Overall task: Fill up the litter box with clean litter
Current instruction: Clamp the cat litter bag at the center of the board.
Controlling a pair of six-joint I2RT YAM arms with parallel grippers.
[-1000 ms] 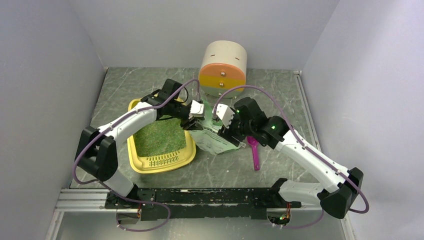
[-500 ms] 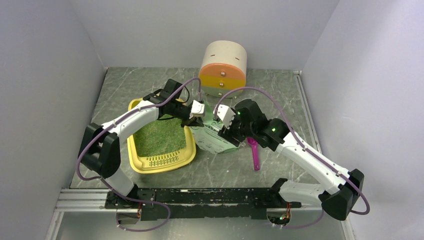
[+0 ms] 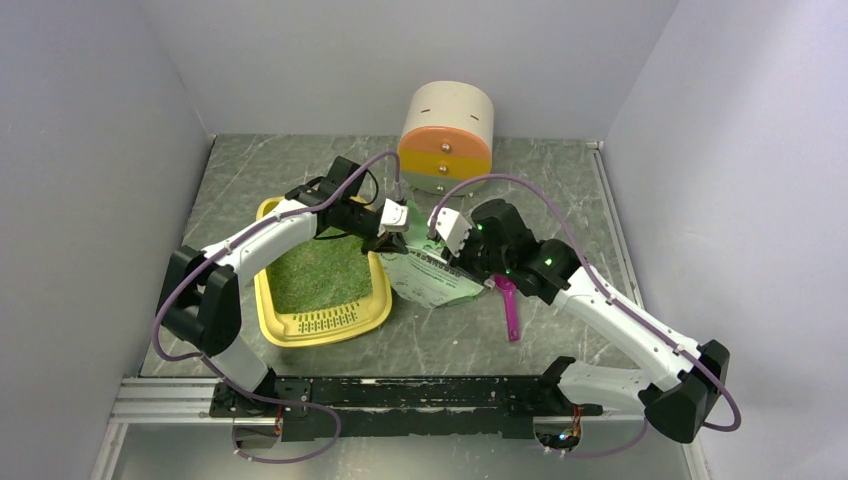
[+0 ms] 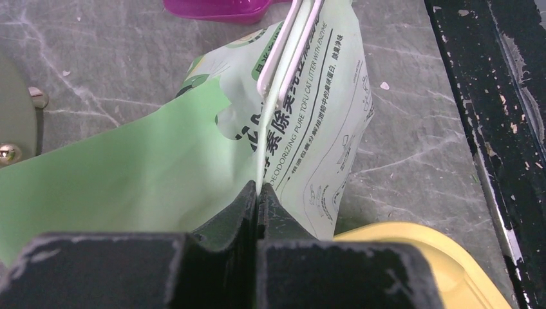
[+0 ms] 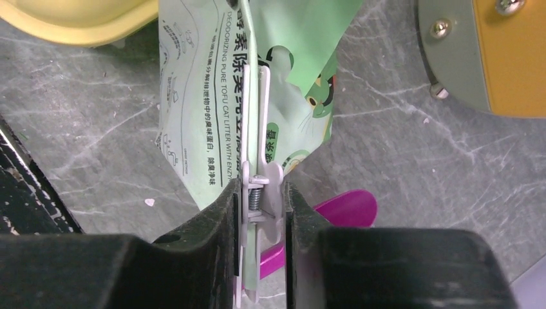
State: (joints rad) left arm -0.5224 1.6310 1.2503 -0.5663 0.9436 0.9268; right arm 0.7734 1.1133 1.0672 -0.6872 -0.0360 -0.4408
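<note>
While the left gripper (image 4: pixel 257 192) is pinching the edge of the tofu cat litter bag (image 4: pixel 325 122), the right gripper (image 5: pixel 263 193) is squeezing the white clip (image 5: pixel 263 129) clamped on it.

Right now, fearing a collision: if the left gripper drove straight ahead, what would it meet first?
The bag that the left gripper is shut on, then the clip on it. The scoop lies further along that line, though depth is unclear.

Magenta scoop (image 3: pixel 511 308), round cabinet (image 3: pixel 447 130) — bag (image 3: pixel 432 283) with clip (image 5: pixel 263 129)
</note>
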